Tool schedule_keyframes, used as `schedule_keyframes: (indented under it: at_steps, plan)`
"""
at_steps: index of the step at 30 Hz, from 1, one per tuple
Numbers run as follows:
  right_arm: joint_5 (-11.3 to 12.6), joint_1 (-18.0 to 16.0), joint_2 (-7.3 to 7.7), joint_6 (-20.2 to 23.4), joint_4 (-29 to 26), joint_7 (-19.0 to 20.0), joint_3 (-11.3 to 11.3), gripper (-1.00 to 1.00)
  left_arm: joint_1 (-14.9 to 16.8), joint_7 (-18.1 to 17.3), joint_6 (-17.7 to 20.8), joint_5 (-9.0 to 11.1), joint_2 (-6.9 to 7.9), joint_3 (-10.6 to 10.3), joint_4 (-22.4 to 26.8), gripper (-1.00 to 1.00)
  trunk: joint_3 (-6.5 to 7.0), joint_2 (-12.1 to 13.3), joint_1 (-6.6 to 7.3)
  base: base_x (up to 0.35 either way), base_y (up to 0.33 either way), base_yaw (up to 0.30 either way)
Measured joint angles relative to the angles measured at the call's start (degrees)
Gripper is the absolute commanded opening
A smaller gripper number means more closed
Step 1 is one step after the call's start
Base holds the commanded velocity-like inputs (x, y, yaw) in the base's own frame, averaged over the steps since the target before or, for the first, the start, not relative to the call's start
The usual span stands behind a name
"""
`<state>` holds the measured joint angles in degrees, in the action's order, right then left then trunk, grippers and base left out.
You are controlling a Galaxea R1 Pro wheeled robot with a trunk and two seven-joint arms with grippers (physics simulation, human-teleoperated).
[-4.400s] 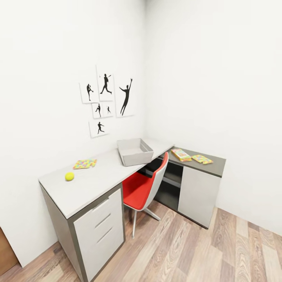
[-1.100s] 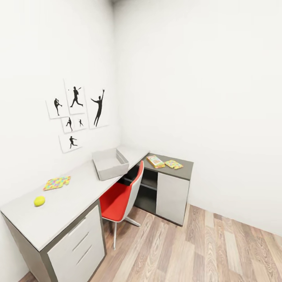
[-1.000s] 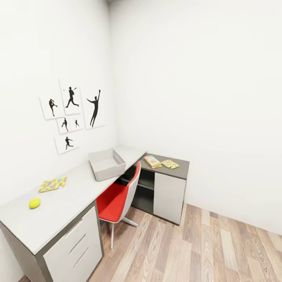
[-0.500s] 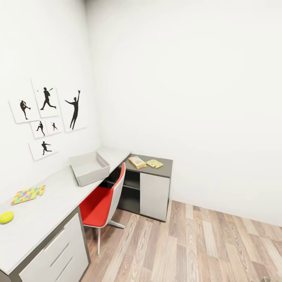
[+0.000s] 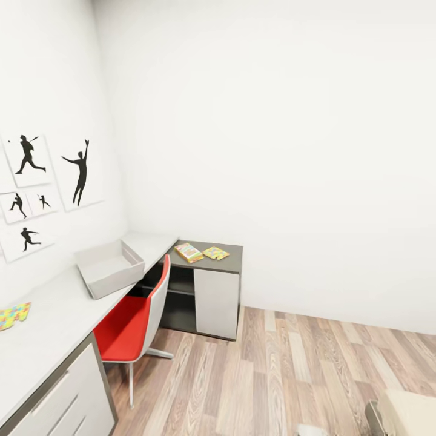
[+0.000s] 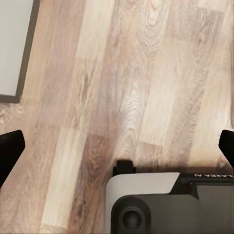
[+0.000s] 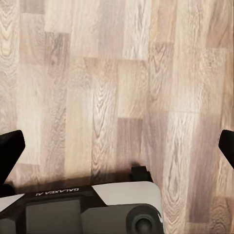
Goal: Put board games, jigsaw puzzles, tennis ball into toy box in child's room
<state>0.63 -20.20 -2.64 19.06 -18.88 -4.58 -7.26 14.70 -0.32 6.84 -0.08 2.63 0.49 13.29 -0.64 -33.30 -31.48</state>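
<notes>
The grey open toy box (image 5: 110, 268) stands on the long pale table (image 5: 54, 330) by the left wall. A colourful board game (image 5: 188, 252) and a jigsaw puzzle (image 5: 215, 253) lie side by side on the dark corner cabinet top (image 5: 235, 249). A second jigsaw puzzle (image 5: 13, 315) lies at the head view's left edge. The tennis ball and the bed's games are out of view. My left gripper (image 6: 117, 151) and right gripper (image 7: 117, 151) both hang open over the wooden floor, holding nothing.
A red and white chair (image 5: 130, 327) is tucked under the table beside the toy box. Silhouette posters (image 5: 80, 172) hang on the left wall. A pale bed corner (image 5: 404, 413) shows at the lower right. My own base (image 6: 165, 204) sits on wooden floor.
The camera has swung to the right, so the table and toy box slid left in the picture and the tennis ball left the frame. A bed corner came into view.
</notes>
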Motion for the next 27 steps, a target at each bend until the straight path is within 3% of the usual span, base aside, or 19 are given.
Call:
schedule_keyframes:
  at_steps: [9, 20, 27]
  plan:
    - [0.01, 0.03, 0.05, -0.46, -0.01, 0.0, 0.1, 1.0, 0.02, 0.0, 0.01, 0.04, 0.05, 0.01, 0.01, 1.0, 1.57, 3.58, 1.97, -0.013, 0.0, -0.28]
    - [0.01, 0.08, 0.18, -1.28, 0.3, -0.01, 0.13, 1.0, 0.02, -0.21, 0.01, 0.14, 0.11, 0.07, 0.01, 1.0, 3.55, 7.99, 4.37, -0.237, 0.0, -0.279]
    - [0.01, 0.14, -0.22, -2.25, 0.36, -0.01, 0.18, 1.0, 0.0, -0.25, 0.02, 0.16, 0.1, 0.07, 0.03, 1.0, 4.63, 10.42, 5.71, -0.065, 0.0, -0.166]
